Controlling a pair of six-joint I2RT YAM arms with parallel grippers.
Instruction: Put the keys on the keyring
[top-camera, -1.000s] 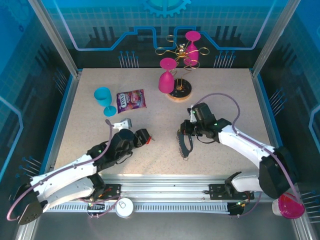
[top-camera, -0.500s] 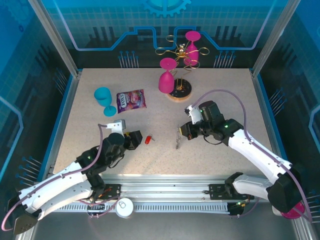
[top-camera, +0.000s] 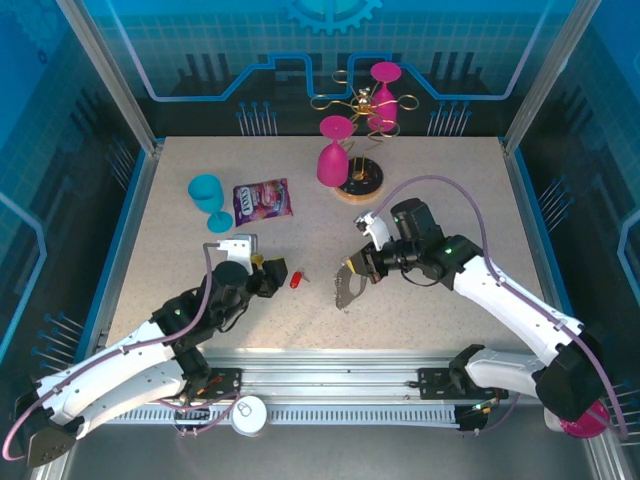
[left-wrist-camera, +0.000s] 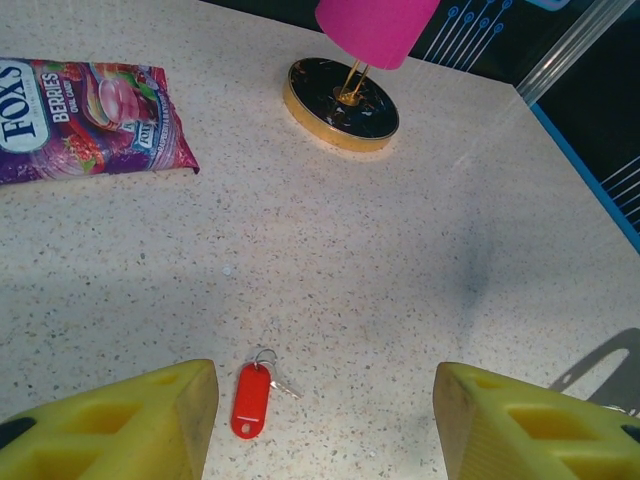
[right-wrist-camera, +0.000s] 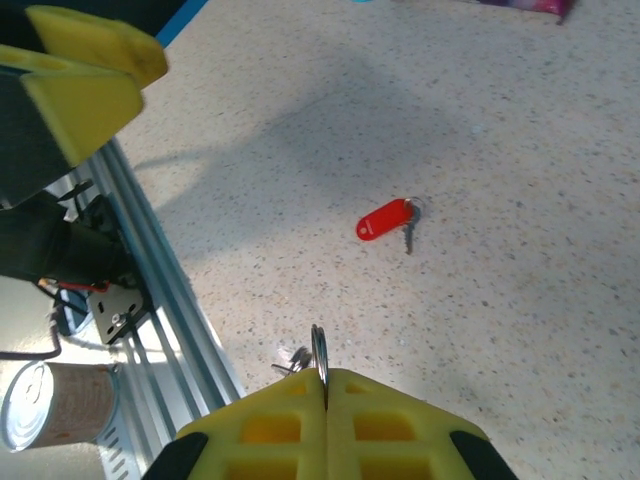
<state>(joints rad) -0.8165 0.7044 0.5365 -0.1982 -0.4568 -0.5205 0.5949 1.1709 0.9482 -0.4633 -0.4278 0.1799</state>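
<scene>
Before your open left jaws lies the key (left-wrist-camera: 252, 398) — grasp it next; right jaws pinch the keyring (top-camera: 348, 285).

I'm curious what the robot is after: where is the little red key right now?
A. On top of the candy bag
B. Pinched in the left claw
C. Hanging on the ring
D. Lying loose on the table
D: the key lies flat on the table, just ahead of the open left claw, with nothing gripping it.
</scene>
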